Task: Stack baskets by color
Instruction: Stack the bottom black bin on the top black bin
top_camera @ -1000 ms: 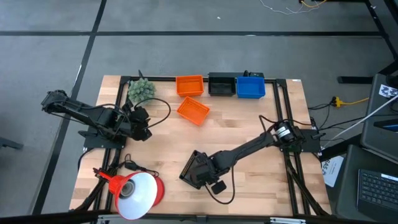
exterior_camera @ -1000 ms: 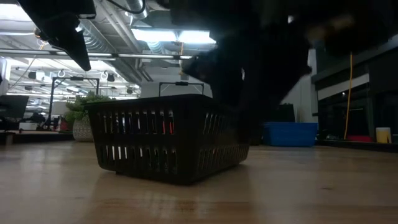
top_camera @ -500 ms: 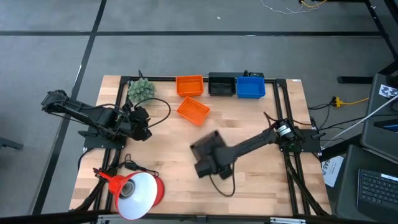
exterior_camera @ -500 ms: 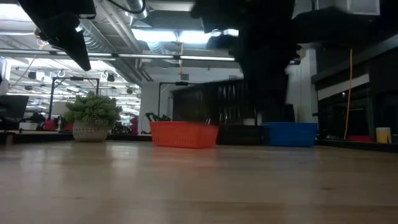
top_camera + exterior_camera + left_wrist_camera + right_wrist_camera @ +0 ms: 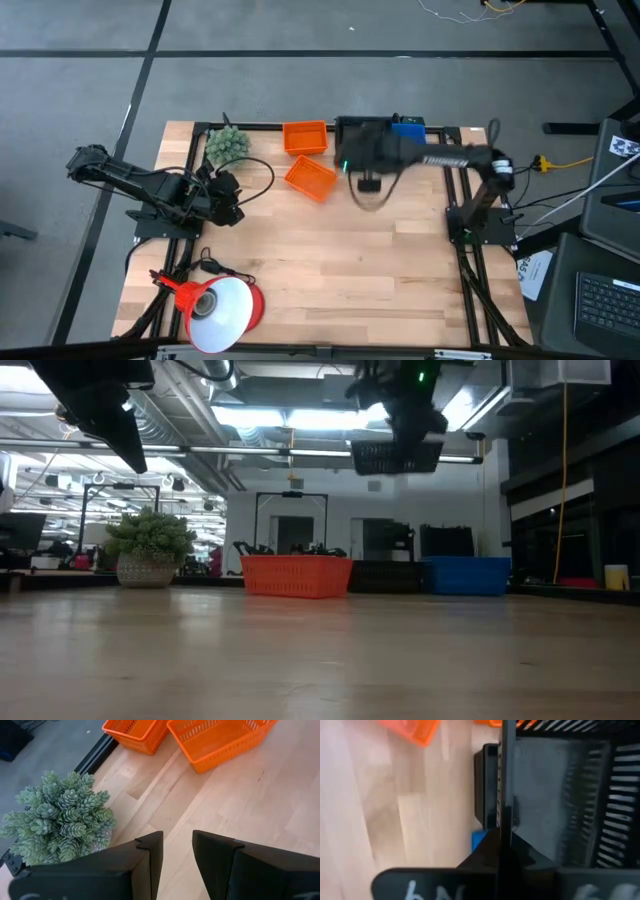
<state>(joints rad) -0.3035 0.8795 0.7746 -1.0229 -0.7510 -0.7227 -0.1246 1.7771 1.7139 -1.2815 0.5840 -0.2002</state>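
Wooden table (image 5: pixel 400 260), black basket (image 5: pixel 560 790) clamped in right jaws, aloft

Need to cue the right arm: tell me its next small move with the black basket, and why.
Probably lower it straight down. The right gripper is shut on a black basket, held high over the other black basket at the table's far edge, so nesting the two would finish that colour's stack.

Overhead, table-level, two wrist-mounted views
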